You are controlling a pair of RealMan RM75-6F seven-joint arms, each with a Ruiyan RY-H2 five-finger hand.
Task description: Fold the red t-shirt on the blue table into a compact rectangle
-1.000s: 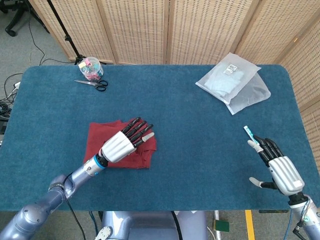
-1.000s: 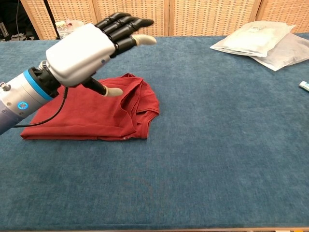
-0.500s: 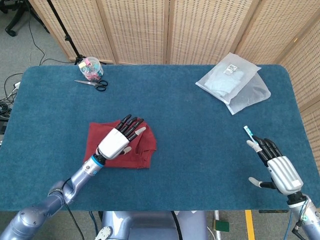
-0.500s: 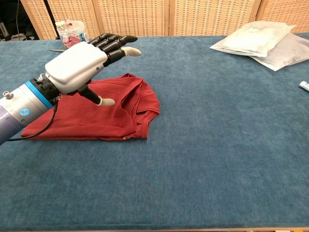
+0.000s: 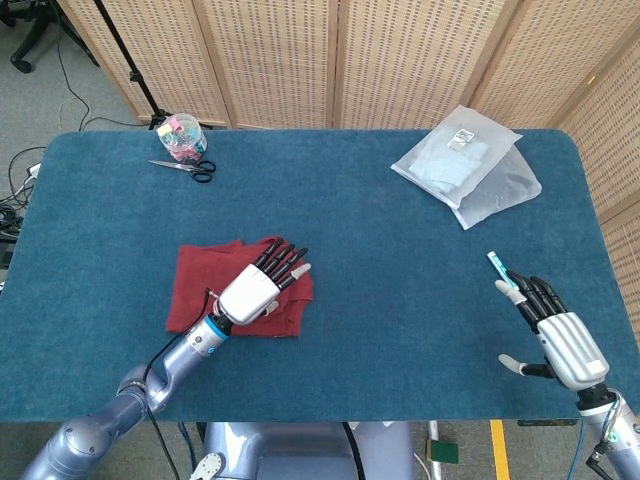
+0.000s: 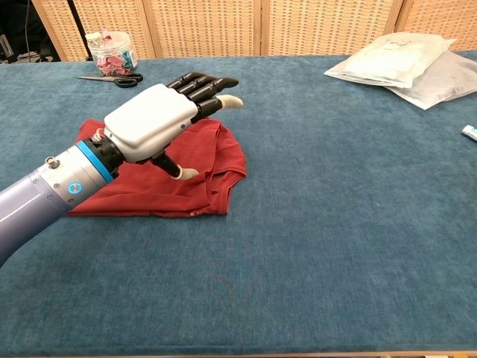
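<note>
Hovering my left hand (image 5: 258, 288) over the folded red t-shirt (image 5: 200, 295) on the blue table (image 5: 350, 230).
Shirt lies left of centre as a rough rectangle (collar edge rumpled); my left fingers (image 6: 203, 83) are straight, spread, holding nothing, and my right hand (image 5: 555, 335) is spread and empty near the right front edge, beside a small tube (image 5: 497, 266).

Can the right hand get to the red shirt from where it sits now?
Probably not easily: the right hand sits open near the table's far right edge, the red t-shirt lies far left under the left hand.
</note>
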